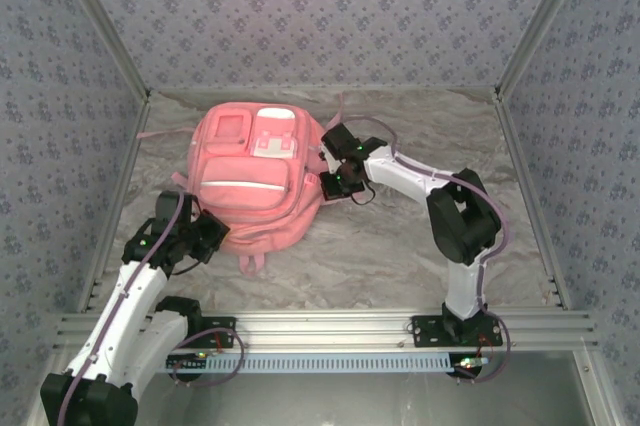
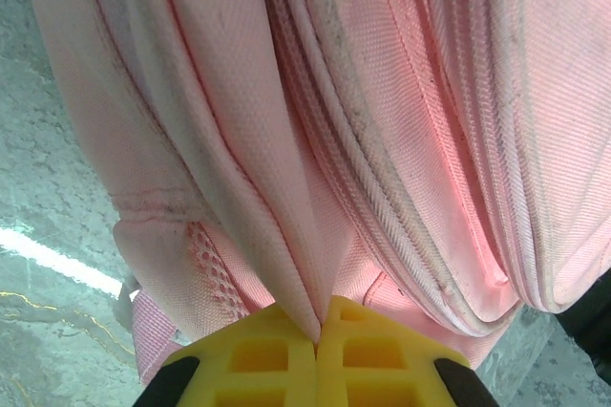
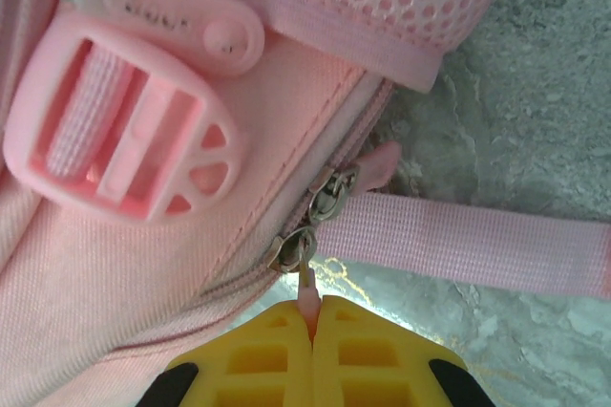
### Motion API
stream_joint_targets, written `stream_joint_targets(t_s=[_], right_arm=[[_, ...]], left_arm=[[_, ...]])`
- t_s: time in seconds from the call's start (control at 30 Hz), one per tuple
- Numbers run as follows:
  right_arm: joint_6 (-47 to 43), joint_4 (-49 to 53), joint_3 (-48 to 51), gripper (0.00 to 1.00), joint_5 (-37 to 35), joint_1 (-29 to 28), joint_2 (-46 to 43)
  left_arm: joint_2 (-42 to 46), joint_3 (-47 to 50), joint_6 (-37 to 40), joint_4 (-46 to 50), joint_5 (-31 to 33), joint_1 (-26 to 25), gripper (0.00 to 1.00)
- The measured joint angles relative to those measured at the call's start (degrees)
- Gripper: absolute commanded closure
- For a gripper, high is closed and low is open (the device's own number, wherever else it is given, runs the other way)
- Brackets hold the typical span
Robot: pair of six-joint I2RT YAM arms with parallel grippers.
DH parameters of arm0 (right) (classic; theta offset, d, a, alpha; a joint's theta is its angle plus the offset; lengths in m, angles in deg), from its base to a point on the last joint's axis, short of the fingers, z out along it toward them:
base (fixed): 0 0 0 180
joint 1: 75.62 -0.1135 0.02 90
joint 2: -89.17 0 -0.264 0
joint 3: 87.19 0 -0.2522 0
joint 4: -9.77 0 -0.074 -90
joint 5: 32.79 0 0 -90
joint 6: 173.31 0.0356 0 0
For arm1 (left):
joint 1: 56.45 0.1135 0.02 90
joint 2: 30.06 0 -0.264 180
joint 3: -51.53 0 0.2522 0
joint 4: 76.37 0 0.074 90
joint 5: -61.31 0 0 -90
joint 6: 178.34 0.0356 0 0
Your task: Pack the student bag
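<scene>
The student bag (image 1: 255, 181) lay flat on the marbled surface (image 1: 400, 246), left of centre. The left hand (image 2: 317, 345) was pinched tight on a fold of its pink fabric, and the right hand (image 3: 313, 326) was clamped on a zipper pull (image 3: 305, 278) at its right side.

Raised lettering marks a pink tab (image 3: 177, 17) on the student bag (image 3: 124, 302), too faint and small to make out. No other text, number or sign is legible.

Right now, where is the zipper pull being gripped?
Right wrist view, bottom centre: the zipper pull is pinched in the right end effector, beside the backpack strap.
</scene>
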Motion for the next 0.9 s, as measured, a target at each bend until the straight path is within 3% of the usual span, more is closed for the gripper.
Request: stream_joint_targets(t_s=[0.27,0.53,0.9], right_arm=[[1.5,-2.3,0.2,1.00,0.7,2.6,0.9],[5.4,-11.3,13.5,1.00,-0.9,7.5,-6.8],[8.1,-13.4,29.4,1.00,-5.0,13.2,-22.2]], left_arm=[[-4.7,1.2,-0.7,-5.0,-3.1,-2.0,1.00],[-14.8,0.1,-3.0,-13.9,-0.5,-17.0,1.00],[-21.2,-1.6,-8.7,-21.7,5.5,-33.7,1.00]])
